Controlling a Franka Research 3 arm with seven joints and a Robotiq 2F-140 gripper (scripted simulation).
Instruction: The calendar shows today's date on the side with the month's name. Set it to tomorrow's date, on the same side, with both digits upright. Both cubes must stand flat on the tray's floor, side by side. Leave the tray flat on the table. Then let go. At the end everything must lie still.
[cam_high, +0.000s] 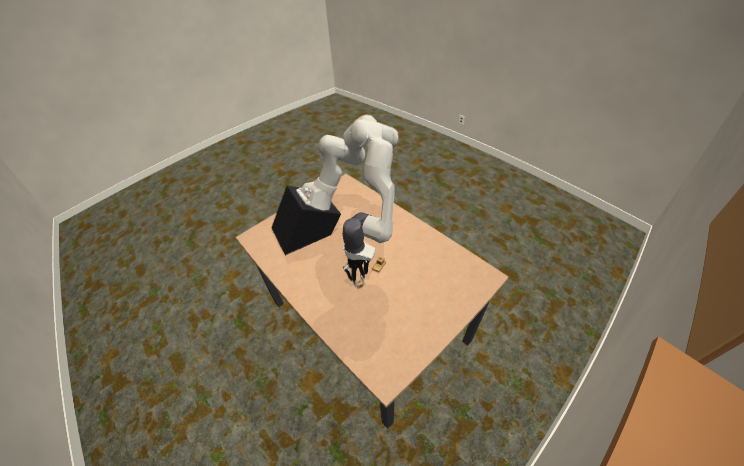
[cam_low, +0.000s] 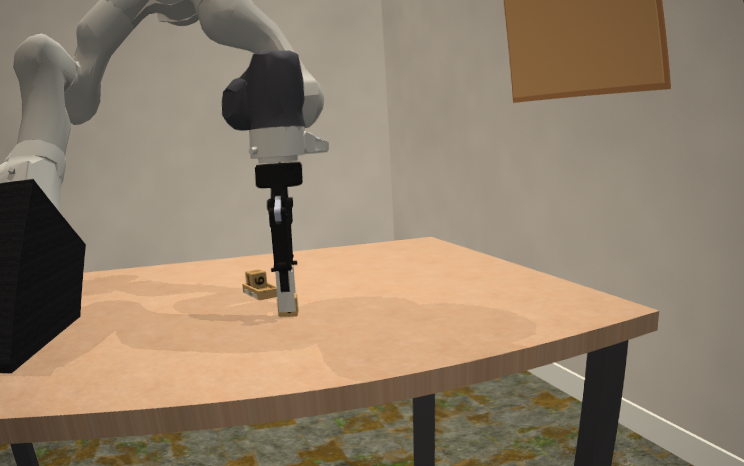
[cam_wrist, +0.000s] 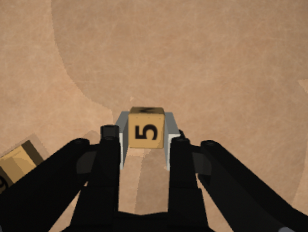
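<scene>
My gripper points straight down and is shut on a wooden cube, one finger on each side. The cube's top shows a 5, turned on its side in the wrist view; another face bears a dark mark too foreshortened to read. The cube is at or very near the table top; any gap is too small to tell. The small wooden tray lies on the table behind the gripper in the exterior view. A second cube is in it, showing a 6 on one side.
The wooden table bears the tray and cubes. The robot's black base block stands at one end. Part of the tray's wall shows at the wrist view's lower left. The tray has room beside its cube.
</scene>
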